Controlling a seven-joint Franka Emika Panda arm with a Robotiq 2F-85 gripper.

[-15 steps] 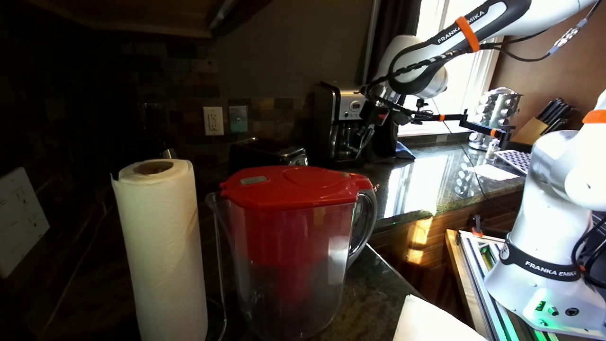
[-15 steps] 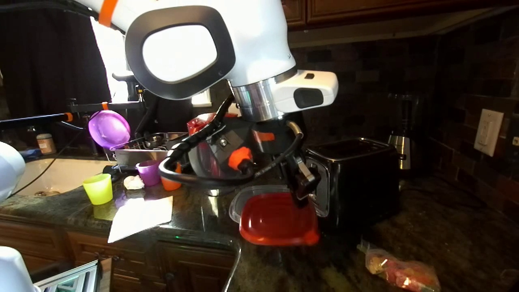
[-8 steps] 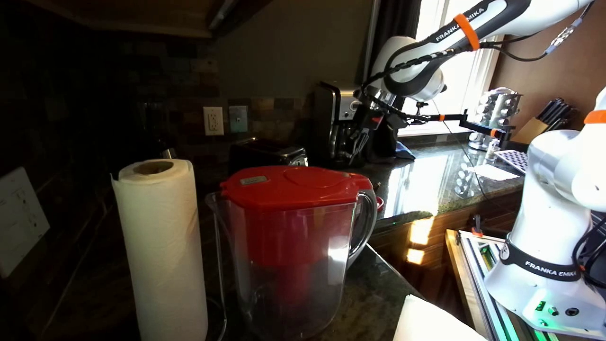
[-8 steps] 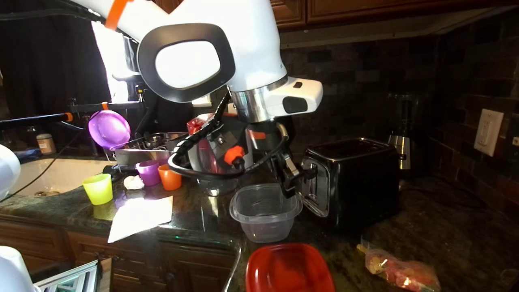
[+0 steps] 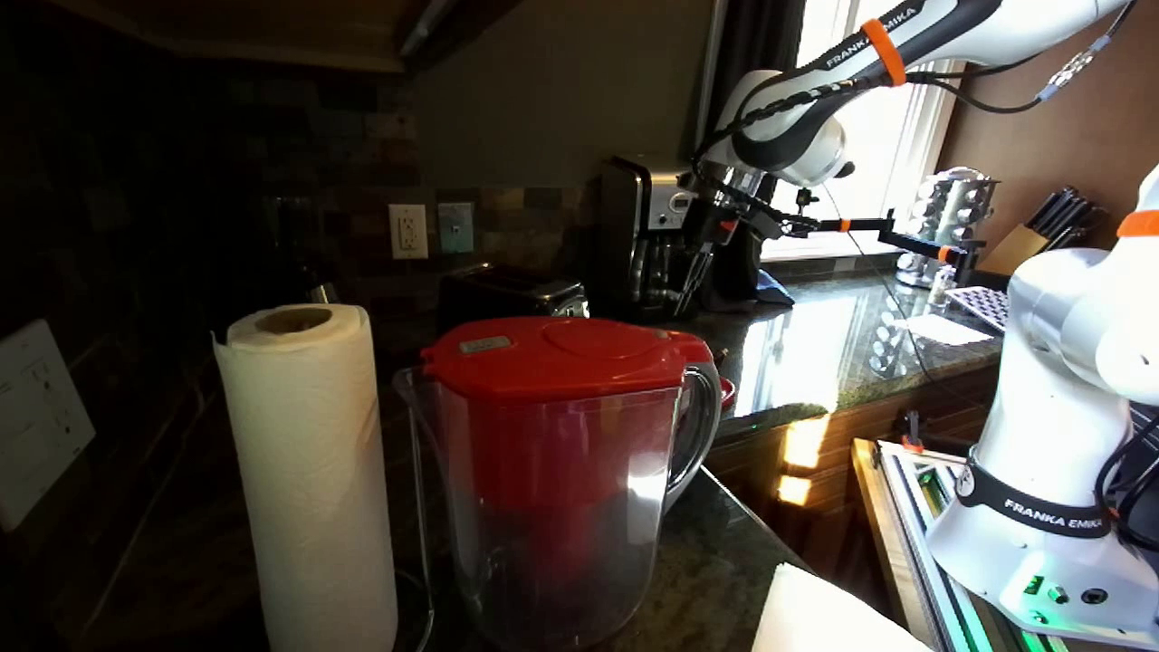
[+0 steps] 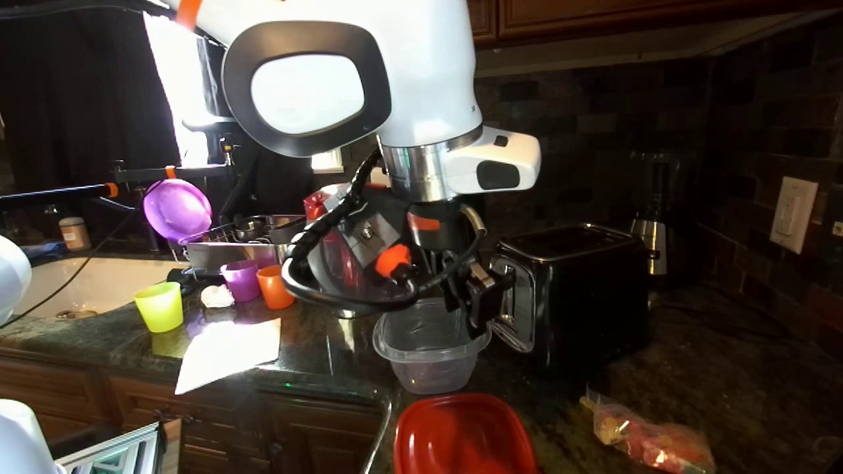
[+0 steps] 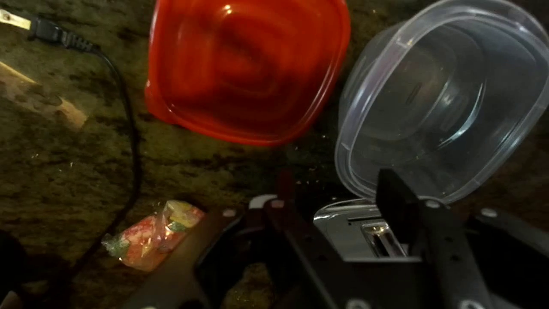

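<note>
Clear container (image 7: 422, 103) is sitting upper right of the claw (image 7: 336, 180) in the wrist view, jaws standing apart, empty.

Daylight pours from the window (image 5: 896, 136), burned out to plain white in both exterior views; it throws hard glare across the worktop (image 5: 842, 349) and bleaches the sheet of paper (image 6: 230, 352) and the arm (image 6: 428, 79), while the tiled wall (image 5: 308, 163) sinks into near-black and the toaster (image 6: 586, 303) into deep shadow. The wrist view is dim and soft (murkiest toward its lower corners); the tool (image 7: 336, 175) shows as a blurred, out-of-focus silhouette, while small glints pick out the red lid (image 7: 248, 73) and pale streaks run along the clear container (image 7: 373, 98); edges look crisper in both exterior views.
</note>
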